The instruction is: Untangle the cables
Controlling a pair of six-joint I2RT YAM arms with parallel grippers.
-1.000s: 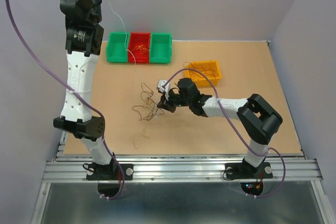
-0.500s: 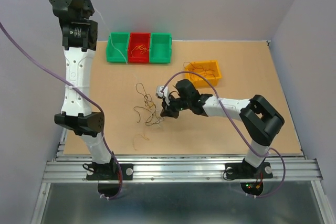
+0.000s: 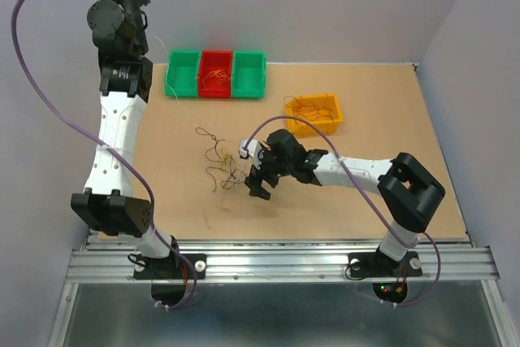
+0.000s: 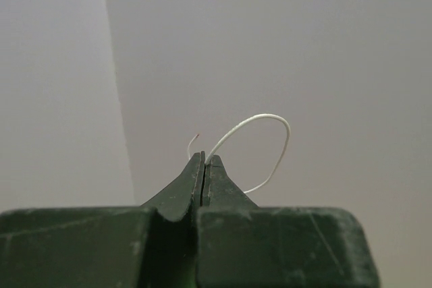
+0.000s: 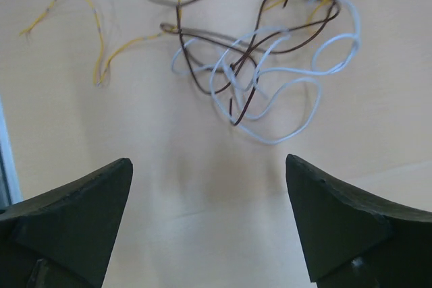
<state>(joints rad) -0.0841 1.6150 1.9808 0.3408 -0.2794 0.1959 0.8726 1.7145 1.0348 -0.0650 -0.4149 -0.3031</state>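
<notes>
The cables (image 3: 221, 170) lie as a loose tangle of white, brown and yellow wires on the tan table, left of centre. In the right wrist view this tangle (image 5: 263, 65) sits just ahead of my right gripper (image 5: 209, 193), which is open wide with nothing between its fingers. That right gripper (image 3: 255, 184) hangs low beside the tangle's right edge. My left gripper (image 4: 204, 160) is shut on a thin white cable (image 4: 270, 123) that loops out of its tips. The left gripper (image 3: 142, 22) is raised high at the far left, against the wall.
A row of green, red and green bins (image 3: 215, 75) stands at the back, with orange wires in the red one. A yellow bin (image 3: 314, 113) with yellow wires sits right of centre. A single yellow wire (image 3: 215, 219) lies near the front.
My right gripper has opened and moved down and toward the front alongside the tangle. The left arm has moved down and slightly sideways, carrying the white cable away from the bins.
</notes>
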